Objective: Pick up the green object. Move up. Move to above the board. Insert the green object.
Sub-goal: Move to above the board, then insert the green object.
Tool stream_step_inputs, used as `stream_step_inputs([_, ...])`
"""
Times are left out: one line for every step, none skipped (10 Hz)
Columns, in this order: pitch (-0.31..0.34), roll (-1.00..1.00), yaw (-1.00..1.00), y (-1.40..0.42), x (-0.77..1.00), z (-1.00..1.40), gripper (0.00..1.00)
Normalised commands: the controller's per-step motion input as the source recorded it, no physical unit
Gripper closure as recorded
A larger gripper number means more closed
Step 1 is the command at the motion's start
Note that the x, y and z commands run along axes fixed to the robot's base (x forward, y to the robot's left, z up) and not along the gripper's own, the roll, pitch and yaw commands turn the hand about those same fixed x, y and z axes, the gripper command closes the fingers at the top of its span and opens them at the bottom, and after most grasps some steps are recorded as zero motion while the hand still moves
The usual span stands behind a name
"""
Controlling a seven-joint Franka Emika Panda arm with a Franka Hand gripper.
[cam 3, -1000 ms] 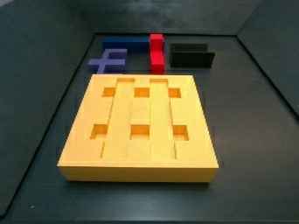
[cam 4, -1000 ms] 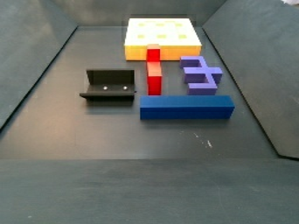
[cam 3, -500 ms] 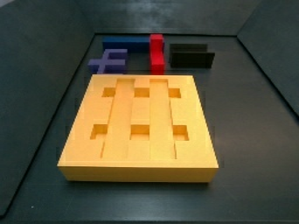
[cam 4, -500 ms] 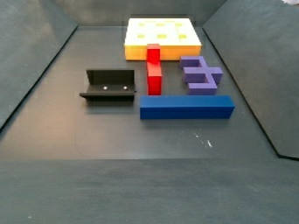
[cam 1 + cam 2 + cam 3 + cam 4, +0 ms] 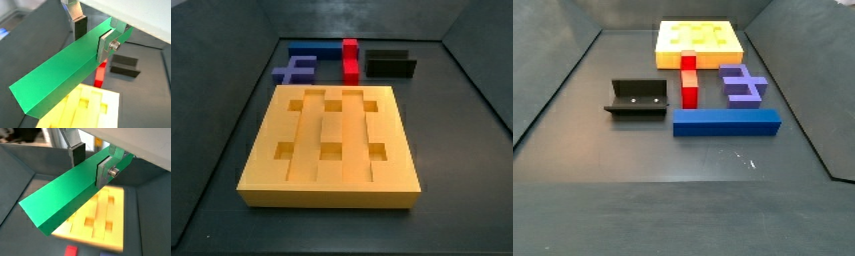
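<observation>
1. Far left in a side view: dark L-shaped fixture (image 5: 636,98) on its base plate, standing exactly where it stood a second ago.
2. Next along: slim red stepped block (image 5: 688,82), lying lengthwise with its far end touching the large, flat yellow-orange grooved board (image 5: 700,40); neither shifted.
3. Further right: notched purple-blue block (image 5: 743,85) and, nearer the camera, long dark-blue rectangular block (image 5: 727,122); both unmoved.
4. No tool and no green piece in either side view, now or earlier; nothing lying in the board's grooves (image 5: 301,135), so insertion not yet done.
5. Both wrist views tell the rest: tool (image 5: 92,35) (image 5: 90,164) clamped on the long, plain green rectangular bar (image 5: 63,70) (image 5: 67,195), a silver finger with dark pad (image 5: 78,22) pressed on one broad face, its partner on the opposite face, near one end of the bar.
6. Bar held in the air, well clear of everything, with the board (image 5: 100,215) directly beneath and the red block (image 5: 100,75) and fixture (image 5: 125,66) beyond.
7. Reads as pick-up and lift finished, hovering above the board; remaining work looks like aligning the bar with a groove and lowering.
</observation>
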Motion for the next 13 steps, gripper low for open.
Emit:
stream_step_inputs([0.165, 0.03, 1.0, -0.33, 0.13, 0.06, 1.0])
stream_step_inputs([0.179, 0.05, 1.0, -0.15, 0.1, 0.03, 1.0])
stream_step_inputs([0.192, 0.07, 1.0, -0.1, 0.06, 0.03, 1.0])
stream_step_inputs([0.243, 0.09, 0.98, -0.05, 0.06, 0.03, 1.0])
stream_step_inputs([0.225, 0.09, 0.73, -0.04, 0.07, 0.03, 1.0])
stream_step_inputs([0.192, 0.09, 0.4, -0.04, 0.08, 0.03, 1.0])
stream_step_inputs([0.164, 0.09, 0.24, -0.04, 0.08, 0.03, 1.0])
stream_step_inputs([0.0, 0.01, 0.0, -0.05, 0.02, 0.0, 1.0])
stream_step_inputs([0.0, -0.1, 0.0, 0.08, 0.15, -0.07, 1.0])
stream_step_inputs([-0.006, -0.19, -0.07, 0.0, 0.0, -0.44, 1.0])
stream_step_inputs([0.0, -0.23, 0.16, -0.36, 0.0, -0.59, 1.0])
stream_step_inputs([-0.014, -0.26, 0.04, -0.44, -0.06, -0.53, 1.0])
stream_step_inputs([-0.019, -0.14, 0.15, -0.33, 0.0, -0.81, 1.0])
